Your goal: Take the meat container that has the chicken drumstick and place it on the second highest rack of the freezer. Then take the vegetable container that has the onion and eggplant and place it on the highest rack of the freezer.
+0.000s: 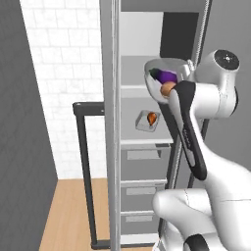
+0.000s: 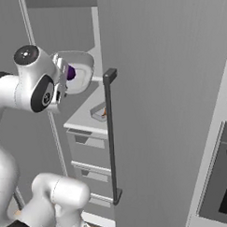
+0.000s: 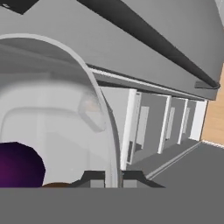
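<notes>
1. Two containers matter now: the small clear tray with the orange chicken drumstick (image 1: 149, 119) already sits on the second highest shelf of the open grey freezer (image 1: 147, 142), and the clear rounded tub holding the purple eggplant and brown onion (image 1: 164, 78) is up in the air at the level of the highest rack (image 1: 133, 88).

2. The two-finger gripper (image 3: 113, 176) appears closed on the tub's rim: in the hand view a dark tip sits on either side of the transparent wall, with the eggplant (image 3: 19, 165) just inside.

3. The step in hand, as I judge it, is carrying the vegetable tub onto the top rack. The tub hangs at the shelf's front edge, partly tilted, so it should be levelled before going in, or the onion (image 1: 167, 88) could roll out.

4. Move it inward along the shelf, keeping its base just above the rack surface and its upper rim below the compartment ceiling. Set it down well back from the edge, then release only once the base rests flat.

5. Watch the freezer door's dark handle (image 2: 111, 134) and the door frame beside the arm; the elbow has little room there.

6. Pose: the white arm rises from the base, folds at a raised elbow, and the forearm reaches up and forward, wrist bent so the hand grips the tub from its near side.
</notes>
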Robot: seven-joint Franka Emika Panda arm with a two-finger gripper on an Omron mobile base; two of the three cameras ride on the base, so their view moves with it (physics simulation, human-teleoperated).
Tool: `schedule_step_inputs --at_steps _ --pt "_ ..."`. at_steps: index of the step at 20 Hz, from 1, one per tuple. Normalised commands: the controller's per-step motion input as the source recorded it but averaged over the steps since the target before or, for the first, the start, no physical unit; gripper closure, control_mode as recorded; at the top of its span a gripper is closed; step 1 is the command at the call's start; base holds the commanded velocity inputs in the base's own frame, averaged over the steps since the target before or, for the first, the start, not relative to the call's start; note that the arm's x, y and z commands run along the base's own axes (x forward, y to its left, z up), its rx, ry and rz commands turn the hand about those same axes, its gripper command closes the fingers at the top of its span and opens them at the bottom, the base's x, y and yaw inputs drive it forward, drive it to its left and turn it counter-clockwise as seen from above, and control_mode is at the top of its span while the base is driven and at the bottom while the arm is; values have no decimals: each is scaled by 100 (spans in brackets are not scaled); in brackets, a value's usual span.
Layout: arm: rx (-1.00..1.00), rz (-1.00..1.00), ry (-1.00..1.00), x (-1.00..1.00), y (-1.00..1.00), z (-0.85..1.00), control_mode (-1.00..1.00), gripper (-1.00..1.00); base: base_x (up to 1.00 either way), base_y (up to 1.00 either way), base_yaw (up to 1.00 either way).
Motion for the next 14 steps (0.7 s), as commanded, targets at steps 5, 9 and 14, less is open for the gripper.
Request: schedule_step_inputs --at_steps 5,9,14 --pt "0 -2 0 99 0 0 -100 100 0 0 0" --pt "0 0 0 100 0 0 -100 100 0 0 0" --pt "0 0 0 100 0 0 -100 100 0 0 0"
